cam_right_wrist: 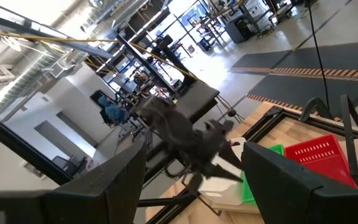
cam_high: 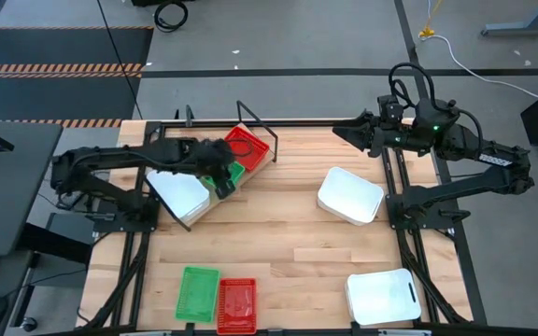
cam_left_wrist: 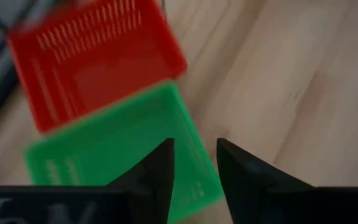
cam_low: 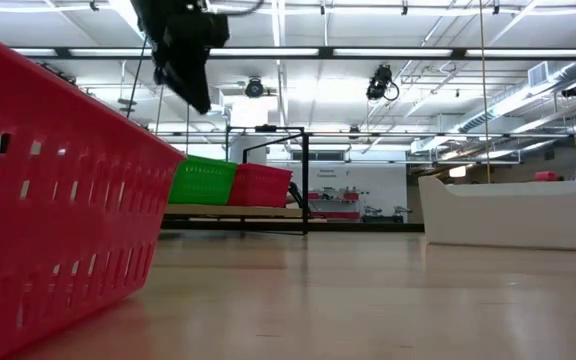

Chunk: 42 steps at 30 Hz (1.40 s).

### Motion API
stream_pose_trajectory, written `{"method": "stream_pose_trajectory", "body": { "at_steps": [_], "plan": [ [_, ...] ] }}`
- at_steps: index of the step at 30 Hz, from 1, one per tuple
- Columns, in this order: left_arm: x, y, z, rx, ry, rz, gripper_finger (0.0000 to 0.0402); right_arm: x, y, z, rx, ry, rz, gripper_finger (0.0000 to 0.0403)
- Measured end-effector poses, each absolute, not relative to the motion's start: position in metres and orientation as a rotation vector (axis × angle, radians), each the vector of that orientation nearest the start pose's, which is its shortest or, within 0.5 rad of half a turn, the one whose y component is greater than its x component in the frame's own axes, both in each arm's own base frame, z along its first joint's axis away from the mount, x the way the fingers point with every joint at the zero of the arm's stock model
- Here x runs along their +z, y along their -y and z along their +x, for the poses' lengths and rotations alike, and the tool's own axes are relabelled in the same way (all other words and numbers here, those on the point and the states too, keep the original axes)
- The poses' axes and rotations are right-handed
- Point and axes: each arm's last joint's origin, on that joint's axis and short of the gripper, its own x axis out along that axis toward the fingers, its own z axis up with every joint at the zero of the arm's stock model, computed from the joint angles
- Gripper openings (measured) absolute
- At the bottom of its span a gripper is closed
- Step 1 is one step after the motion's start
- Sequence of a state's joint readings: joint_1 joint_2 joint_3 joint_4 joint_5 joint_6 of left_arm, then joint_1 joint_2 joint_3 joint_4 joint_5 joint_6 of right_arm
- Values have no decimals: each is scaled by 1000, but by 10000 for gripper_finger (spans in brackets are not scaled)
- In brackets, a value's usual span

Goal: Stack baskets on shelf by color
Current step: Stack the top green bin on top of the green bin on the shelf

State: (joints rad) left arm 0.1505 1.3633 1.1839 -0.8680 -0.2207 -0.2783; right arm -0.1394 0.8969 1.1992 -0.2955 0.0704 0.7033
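Wood tabletop is where we're working, with the shelf lying slanted at the back left. On it we see 1 red basket, 1 green basket beside it and 1 white basket. Our left gripper hovers above the green one, fingers a bit apart, pinching nothing. Our right gripper waits at the back right, spread wide. 2 more white baskets, plus a green and red pair, sit loose on the table.
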Motion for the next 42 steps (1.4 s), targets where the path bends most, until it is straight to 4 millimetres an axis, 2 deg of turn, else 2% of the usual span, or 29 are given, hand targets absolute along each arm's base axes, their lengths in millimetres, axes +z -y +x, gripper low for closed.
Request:
{"method": "stream_pose_trajectory", "body": {
  "at_steps": [5,12,19,25,35,42],
  "plan": [
    [268,-42,278,551,-1082,-312,180,440,25,166,-199,68,690,268],
    [244,-44,292,639,-1135,-376,243,439,25,166,-183,58,690,268],
    [218,-46,304,676,-1216,-388,257,439,25,166,-179,55,701,268],
    [210,-43,305,630,-1282,-341,228,439,25,166,-178,49,703,268],
    [210,-41,301,593,-1340,-289,113,437,25,166,-182,38,703,268],
    [210,-40,298,557,-1391,-249,53,436,25,166,-186,28,704,268]
  ]
}}
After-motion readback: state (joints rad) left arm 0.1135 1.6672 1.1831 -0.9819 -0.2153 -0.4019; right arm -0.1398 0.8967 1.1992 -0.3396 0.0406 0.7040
